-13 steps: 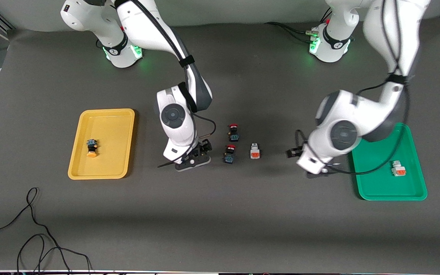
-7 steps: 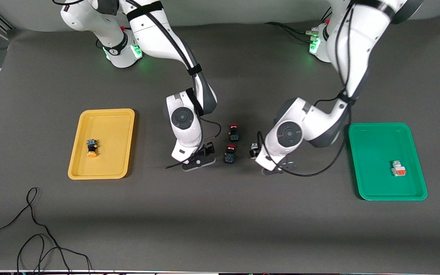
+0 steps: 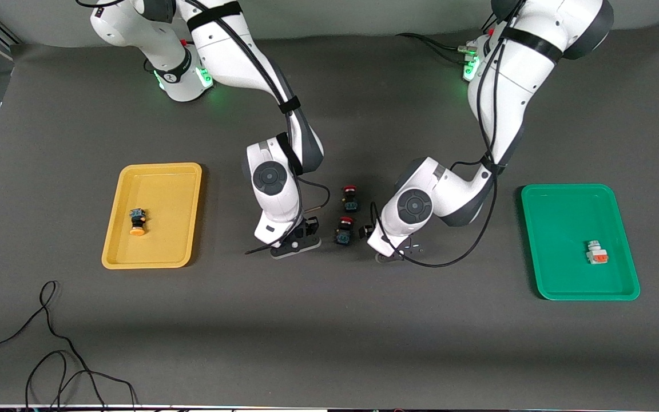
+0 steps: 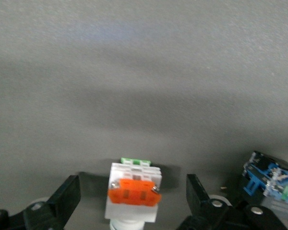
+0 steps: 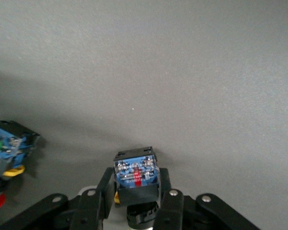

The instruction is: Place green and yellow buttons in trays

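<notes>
My left gripper (image 4: 133, 189) is open, its fingers (image 4: 69, 194) apart on either side of a white-grey button with an orange face (image 4: 134, 190) on the table mat; in the front view the left wrist (image 3: 407, 209) hides that button. My right gripper (image 5: 136, 189) is shut on a black-bodied, blue-based button (image 5: 136, 173) with a bit of yellow cap showing, low over the mat between the yellow tray (image 3: 161, 177) and the middle. The yellow tray holds a yellow-capped button (image 3: 137, 222). The green tray (image 3: 564, 212) holds a white-grey button (image 3: 596, 253).
Two black buttons with red caps (image 3: 350, 197) (image 3: 344, 230) stand between the two grippers; one shows in the left wrist view (image 4: 271, 177) and one in the right wrist view (image 5: 5, 148). A black cable (image 3: 49, 343) lies near the front edge at the right arm's end.
My left arm swung from beside the green tray to the middle, and its open gripper now straddles the white-grey button. My right gripper shifted slightly and closed on its button.
</notes>
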